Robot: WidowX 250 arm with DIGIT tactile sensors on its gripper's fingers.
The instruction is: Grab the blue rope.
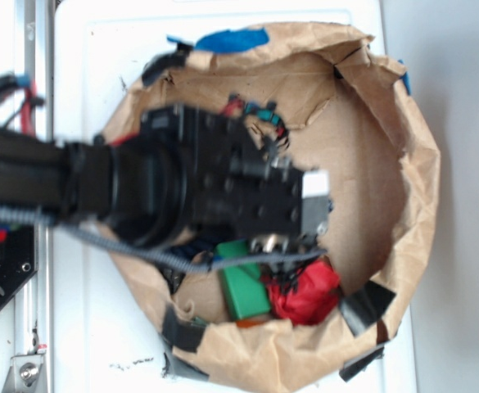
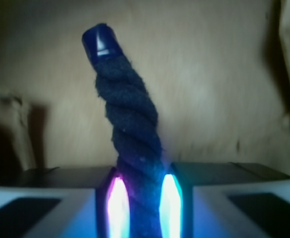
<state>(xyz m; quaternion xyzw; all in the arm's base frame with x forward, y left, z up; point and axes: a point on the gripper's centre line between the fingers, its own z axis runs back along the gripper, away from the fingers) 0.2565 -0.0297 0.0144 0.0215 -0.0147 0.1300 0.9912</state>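
Gripper (image 2: pixel 144 208) clenched on the blue rope (image 2: pixel 132 148), glowing pads (image 2: pixel 117 208) pressing both sides; bound end (image 2: pixel 100 43) sticks up; arm hangs over the paper-lined bin (image 1: pixel 411 188).

A thick dark navy twisted rope (image 2: pixel 132 144) rises from the bottom centre of the wrist view, leaning slightly left as it goes up. Its top end is bound in a smooth, brighter blue cap (image 2: pixel 100 43). The rope's lower part sits squeezed between the two glowing fingers (image 2: pixel 171 208) of the gripper (image 2: pixel 144 206), which press against it on both sides, lit pink on the left and cyan on the right. Behind it lies dim, crumpled brown paper (image 2: pixel 219 79). No desk edge shows here.
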